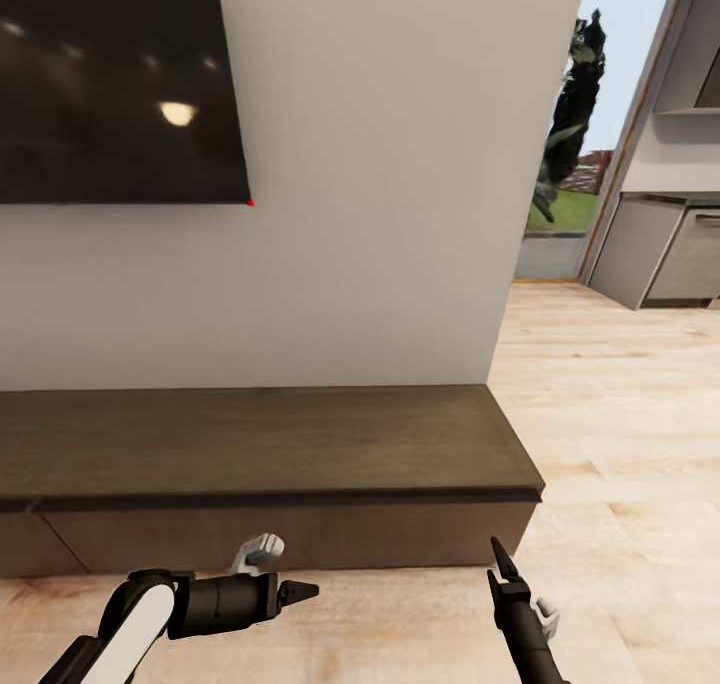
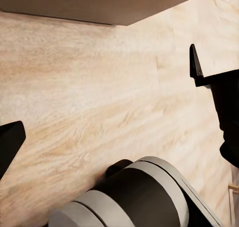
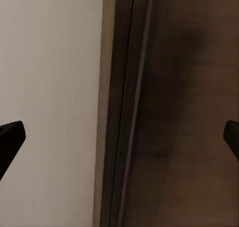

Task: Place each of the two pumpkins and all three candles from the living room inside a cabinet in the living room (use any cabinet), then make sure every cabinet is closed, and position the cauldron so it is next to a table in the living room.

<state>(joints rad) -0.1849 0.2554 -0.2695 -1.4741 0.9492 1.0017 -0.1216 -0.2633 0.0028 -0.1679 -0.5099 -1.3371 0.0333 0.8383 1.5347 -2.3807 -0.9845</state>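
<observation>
The long, low dark-brown cabinet (image 1: 260,444) stands against the white wall, its drawer fronts shut flush. My left gripper (image 1: 300,592) hovers low over the wooden floor in front of it, pointing right; in the left wrist view the left gripper (image 2: 104,102) is open and empty, with the cabinet's lower edge (image 2: 99,5) beyond. My right gripper (image 1: 500,556) points up at the cabinet's right front end. In the right wrist view the right gripper (image 3: 122,135) is open, facing the cabinet's (image 3: 189,112) dark wood and the wall. The pumpkins, candles, cauldron and table are out of view.
A black TV screen (image 1: 110,74) hangs on the wall above the cabinet. Pale wooden floor (image 1: 620,434) stretches right of the cabinet toward a glass door (image 1: 565,124) and grey kitchen units (image 1: 670,249). Part of my own grey-black body (image 2: 139,197) lies under the left wrist.
</observation>
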